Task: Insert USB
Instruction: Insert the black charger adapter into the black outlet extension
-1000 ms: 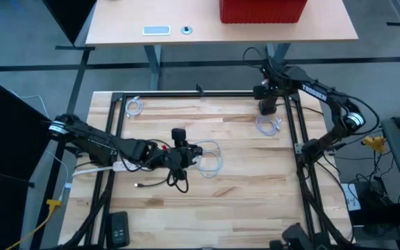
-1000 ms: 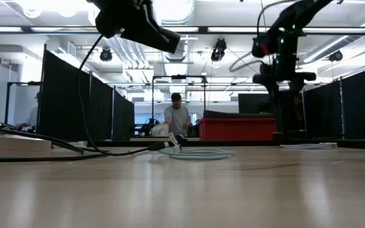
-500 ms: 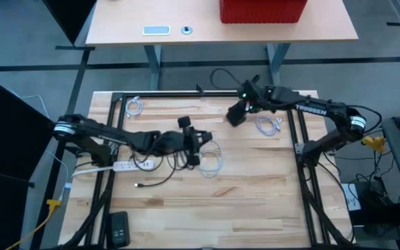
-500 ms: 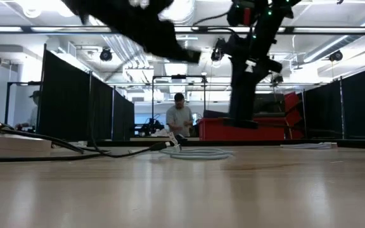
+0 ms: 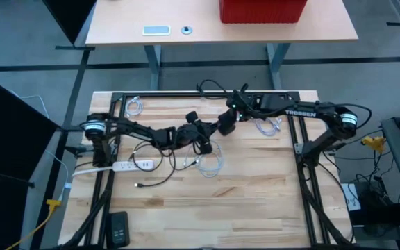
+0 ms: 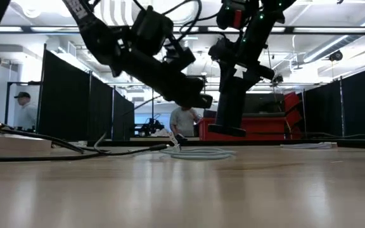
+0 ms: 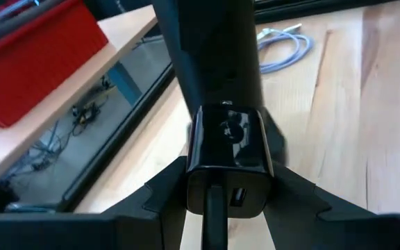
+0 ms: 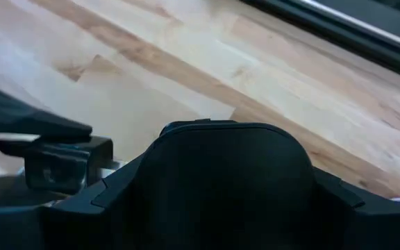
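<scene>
While overhead blurs it, left pincer (image 7: 221, 208) grips charger (image 7: 226, 156).

Robotics lab, black partition curtains (image 6: 103, 101) (fluorescent-lit)

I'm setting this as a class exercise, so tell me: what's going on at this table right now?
Two robot arms meet above the middle of the wooden table. The left end effector holds a black USB charger block with a cable already plugged into one of its ports. The right end effector hangs close beside it, gripping a dark block that fills its own camera view. A white power strip and loose cables lie on the table below.
</scene>
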Action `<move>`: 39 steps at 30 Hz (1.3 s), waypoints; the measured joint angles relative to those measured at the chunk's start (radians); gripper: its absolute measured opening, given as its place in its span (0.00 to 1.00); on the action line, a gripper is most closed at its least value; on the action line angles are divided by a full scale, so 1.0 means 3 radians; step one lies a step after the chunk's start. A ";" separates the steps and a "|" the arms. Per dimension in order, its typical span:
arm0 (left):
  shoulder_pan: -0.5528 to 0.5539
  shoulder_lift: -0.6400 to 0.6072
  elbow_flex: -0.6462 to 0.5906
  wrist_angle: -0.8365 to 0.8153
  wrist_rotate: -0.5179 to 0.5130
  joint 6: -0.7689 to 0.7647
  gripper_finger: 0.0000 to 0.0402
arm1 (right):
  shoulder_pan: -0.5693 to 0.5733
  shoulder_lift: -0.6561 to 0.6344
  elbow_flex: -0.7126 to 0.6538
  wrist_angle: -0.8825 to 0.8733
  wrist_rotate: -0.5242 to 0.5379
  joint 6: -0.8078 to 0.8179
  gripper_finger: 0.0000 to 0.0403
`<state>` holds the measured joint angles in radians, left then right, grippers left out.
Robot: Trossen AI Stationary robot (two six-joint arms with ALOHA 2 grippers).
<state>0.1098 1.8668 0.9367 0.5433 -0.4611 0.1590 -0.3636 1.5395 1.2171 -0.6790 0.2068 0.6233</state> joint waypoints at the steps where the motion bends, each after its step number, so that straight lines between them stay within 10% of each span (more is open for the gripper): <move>1: 0.0020 0.0036 0.0001 0.0041 0.0002 -0.0052 0.36 | -0.0003 0.0019 0.0000 0.0014 0.0018 0.0011 0.65; 39: 0.0342 0.0537 0.0149 0.0513 0.0815 -0.0996 0.36 | 0.0026 0.0458 0.0128 -0.0064 0.0209 -0.0278 0.65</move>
<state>0.2123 2.0278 0.9813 0.6972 -0.2165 -0.1397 -0.3557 1.6768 1.2556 -0.6983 0.2694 0.5400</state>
